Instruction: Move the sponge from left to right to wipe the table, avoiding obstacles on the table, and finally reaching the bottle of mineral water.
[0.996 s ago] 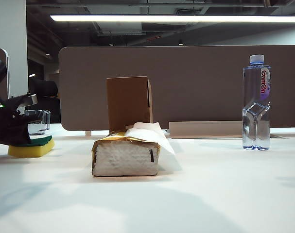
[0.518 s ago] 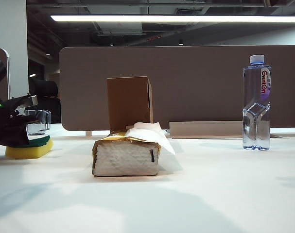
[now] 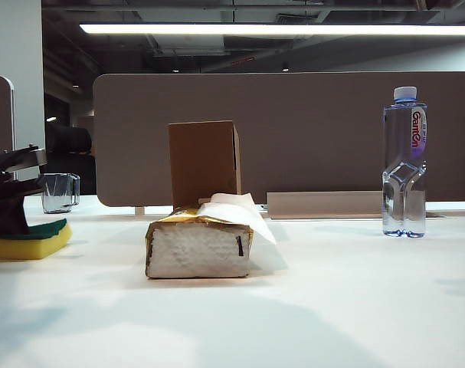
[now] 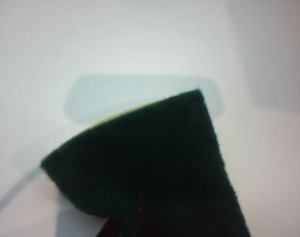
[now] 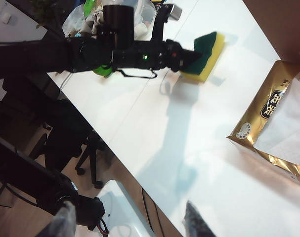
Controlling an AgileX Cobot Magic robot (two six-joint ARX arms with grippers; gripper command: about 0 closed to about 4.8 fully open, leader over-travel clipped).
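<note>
Left gripper [image 3: 10, 218], clamped on sponge [image 3: 29, 239], now farther left on table [image 3: 293, 307]; right gripper [image 5: 127, 222] open, unmoved.

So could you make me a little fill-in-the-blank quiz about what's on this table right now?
1. The left tool is shut on the yellow and green ____.
2. A white sheet sticks out of the gold-edged ____ pack, in front of the brown box.
3. The water bottle has a pale ____ on top.
4. The right tool, with nothing between its fingers, is ____.

Missing words: sponge; tissue; cap; open
</note>
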